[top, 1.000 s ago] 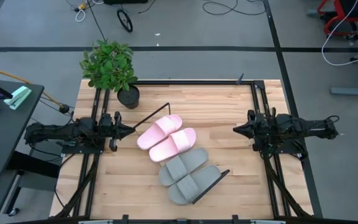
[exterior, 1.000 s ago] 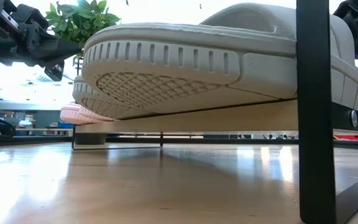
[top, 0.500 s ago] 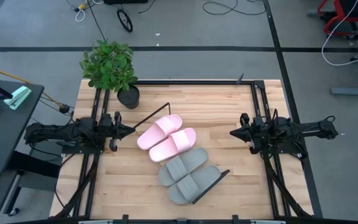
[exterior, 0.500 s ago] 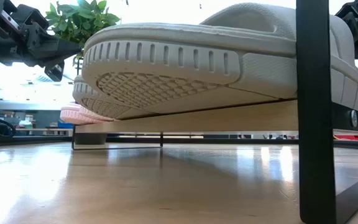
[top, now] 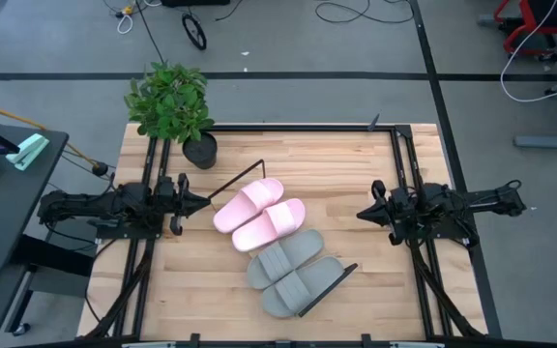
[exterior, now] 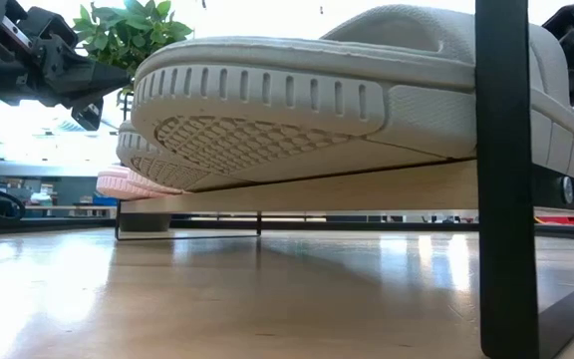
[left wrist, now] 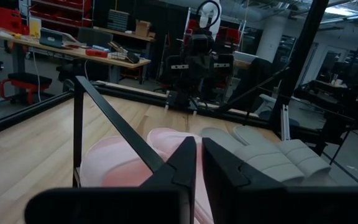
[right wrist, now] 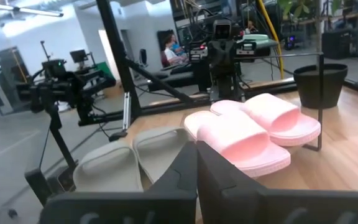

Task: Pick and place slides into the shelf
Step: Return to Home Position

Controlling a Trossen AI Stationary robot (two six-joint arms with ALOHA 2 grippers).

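Two pale pink slides (top: 259, 215) and two grey slides (top: 293, 271) lie side by side, soles down, on the shelf, which runs slantwise across the table's middle. Its dark wire end frames (top: 329, 288) stick out at both ends. In the low view, the light board (exterior: 387, 184) shows under a grey sole (exterior: 297, 120). My left gripper (top: 203, 201) hovers shut just left of the pink slides (left wrist: 120, 165). My right gripper (top: 360, 214) hovers shut to the right of the slides, facing the pink (right wrist: 253, 134) and grey (right wrist: 135, 158) pairs.
A potted plant (top: 172, 101) stands at the table's far left corner, behind my left arm. Dark rails (top: 409, 184) run along both table sides under the arms. Bare wood (top: 341, 174) lies between my right gripper and the shelf.
My right gripper has crept toward the near edge. The slides and shelf have stayed where they were.
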